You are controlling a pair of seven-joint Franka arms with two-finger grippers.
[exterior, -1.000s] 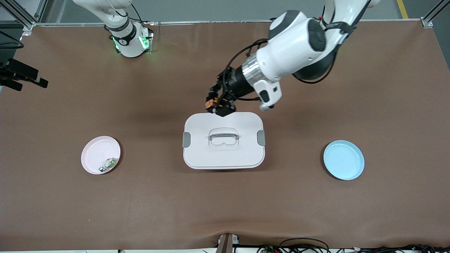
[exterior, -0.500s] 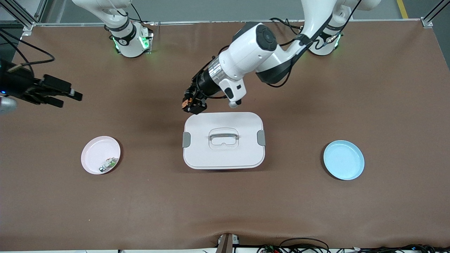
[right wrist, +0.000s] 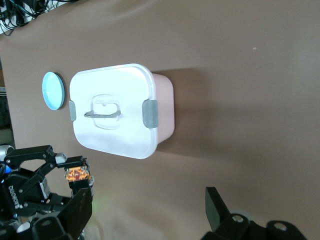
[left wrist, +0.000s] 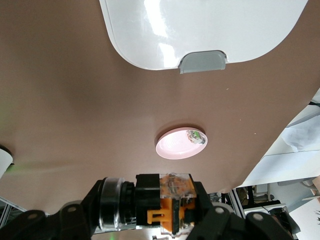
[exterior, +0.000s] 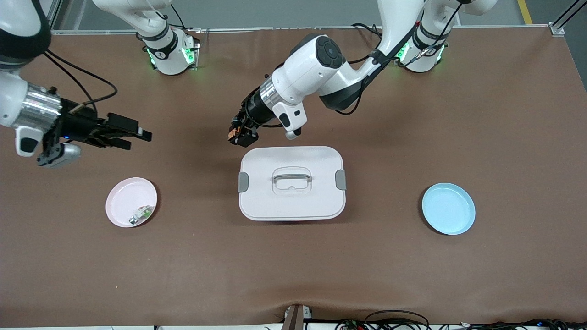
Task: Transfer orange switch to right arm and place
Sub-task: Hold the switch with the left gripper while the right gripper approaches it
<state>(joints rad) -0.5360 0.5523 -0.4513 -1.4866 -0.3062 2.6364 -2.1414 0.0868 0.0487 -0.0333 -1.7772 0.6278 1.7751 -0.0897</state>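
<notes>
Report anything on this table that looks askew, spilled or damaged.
Nothing stands out. The lidded box sits square with both latches down, the pink plate holds one small part, and the blue plate lies flat. The orange switch sits firmly in the left end effector.

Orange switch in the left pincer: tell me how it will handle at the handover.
The small blocky black-and-orange switch probably stays rigid, being hard plastic. It likely weighs little, clamped in the left pincer. Much surface shows, so regrasping looks feasible.
</notes>
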